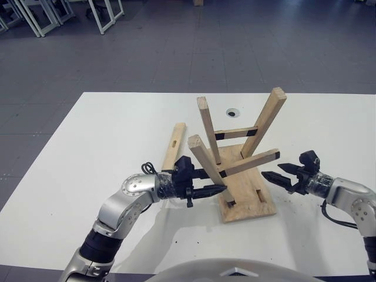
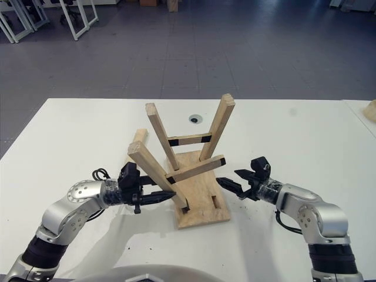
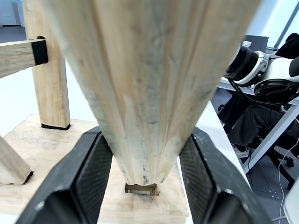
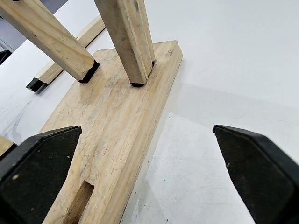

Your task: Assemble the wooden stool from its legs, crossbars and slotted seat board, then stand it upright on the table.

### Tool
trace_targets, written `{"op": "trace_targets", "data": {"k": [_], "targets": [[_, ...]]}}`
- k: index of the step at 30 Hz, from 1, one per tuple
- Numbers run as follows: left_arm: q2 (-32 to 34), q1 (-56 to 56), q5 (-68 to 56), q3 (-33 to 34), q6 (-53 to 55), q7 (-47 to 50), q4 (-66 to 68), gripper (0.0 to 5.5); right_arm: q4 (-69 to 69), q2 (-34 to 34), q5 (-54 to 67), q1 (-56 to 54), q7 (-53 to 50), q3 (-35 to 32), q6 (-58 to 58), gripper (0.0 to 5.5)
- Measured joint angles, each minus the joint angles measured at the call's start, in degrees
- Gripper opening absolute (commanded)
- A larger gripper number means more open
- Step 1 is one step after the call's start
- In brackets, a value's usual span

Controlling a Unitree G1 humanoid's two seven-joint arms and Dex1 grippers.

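The slotted seat board (image 1: 244, 205) lies flat on the white table (image 1: 106, 135). Three legs stand in it, the far two joined by a crossbar; a second crossbar is fixed only to the near leg. My left gripper (image 1: 216, 180) is shut on the near leg (image 1: 205, 158), about halfway up. In the left wrist view its pads (image 3: 96, 172) press both sides of that leg (image 3: 140, 93), whose foot sits in a slot (image 3: 142, 188). My right gripper (image 1: 271, 171) hovers open just right of the board, holding nothing. One slot (image 4: 79, 200) near it is empty. A fourth leg (image 1: 174, 145) lies loose on the table, left of the stool.
A round cable hole (image 1: 233, 111) sits in the table behind the stool. The table's far edge (image 1: 176, 93) gives onto grey floor with white frames (image 1: 106, 14) well beyond.
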Motion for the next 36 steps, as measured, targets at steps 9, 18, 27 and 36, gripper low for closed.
{"op": "trace_targets", "data": {"k": [9, 18, 27, 36], "targets": [[1.3, 0.0, 0.6, 0.2, -0.9, -2.2, 0.4, 2.05, 0.1, 0.8, -1.6, 0.0, 0.7, 0.0, -0.6, 5.19], [1.4, 0.0, 3.5, -0.1, -3.9, -3.4, 2.6, 2.05, 0.0, 1.2, -2.1, 0.0, 1.0, 0.0, -0.6, 5.19], [2.6, -3.0, 9.7, -3.7, -10.8, -5.4, 5.7, 2.05, -1.5, 1.1, -2.1, 0.4, 2.2, 0.0, -0.6, 5.19], [4.7, -7.7, 15.1, -7.3, -8.1, -0.8, 3.4, 2.05, -2.5, -2.0, -9.7, 2.7, 3.7, 3.6, -3.3, 5.19]]}}
